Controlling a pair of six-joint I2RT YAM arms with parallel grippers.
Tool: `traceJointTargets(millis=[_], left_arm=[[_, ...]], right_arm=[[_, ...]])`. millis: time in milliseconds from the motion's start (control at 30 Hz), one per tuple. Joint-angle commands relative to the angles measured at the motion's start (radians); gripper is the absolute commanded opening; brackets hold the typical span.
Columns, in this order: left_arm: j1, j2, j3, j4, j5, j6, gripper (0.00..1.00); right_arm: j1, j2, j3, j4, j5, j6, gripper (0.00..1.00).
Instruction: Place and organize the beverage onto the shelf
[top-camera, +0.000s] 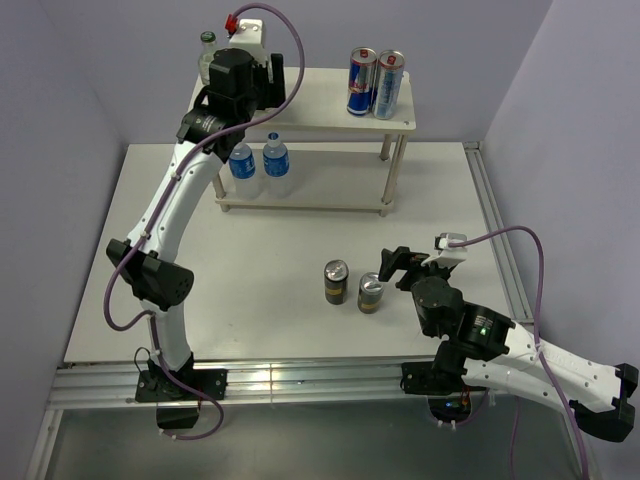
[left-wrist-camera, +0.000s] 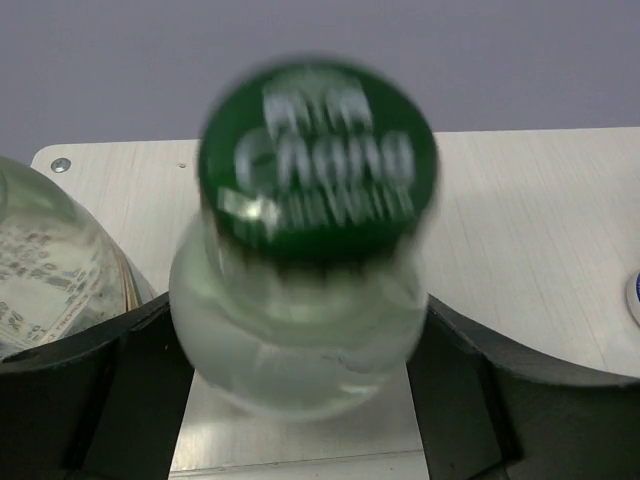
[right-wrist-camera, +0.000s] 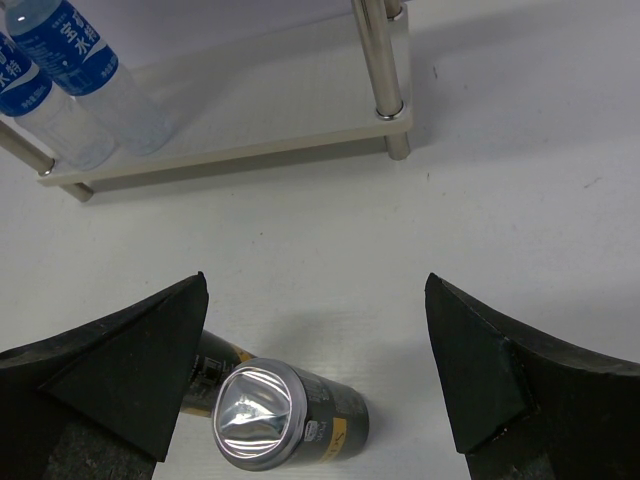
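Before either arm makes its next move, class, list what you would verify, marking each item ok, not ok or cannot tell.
1. Left end effector grips the green-capped bottle: ok.
2. That bottle's base rests on the shelf: cannot tell, base hidden.
3. Second green-capped bottle stands beside it on the top board: ok.
4. Water bottles upright on the lower tier: ok.
5. Short cans shelved: not ok, both stand on the table.
6. Right end effector open, one can lined up between its fingers: ok.
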Motion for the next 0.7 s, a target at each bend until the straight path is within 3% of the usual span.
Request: traceJointTargets(millis=[0, 500, 533, 600, 667], left_arm=[[-0.003, -0.010, 0.002, 0.050, 0.034, 0.003, 0.82], [-0.046, -0.013, -0.013, 0.048, 0.002, 0.019, 0.86], [-0.050, -0.022, -0.021, 0.048, -0.027, 0.022, 0.93], [-0.076, -0.043, -0.068, 0.065, -0.057, 0.031, 0.99], [-0.092, -0.081, -0.110, 0.082, -0.108, 0.036, 0.99]], right_arm=[[0.001, -0.004, -0.005, 0.002, 0.024, 0.011, 0.96], [0.003, -0.004, -0.005, 0.004, 0.026, 0.009, 0.96], [0.001, -0.006, -0.005, 0.004, 0.028, 0.009, 0.96], [0.001, -0.006, -0.006, 0.005, 0.029, 0.009, 0.96], [0.001, -0.006, -0.006, 0.005, 0.029, 0.009, 0.96]])
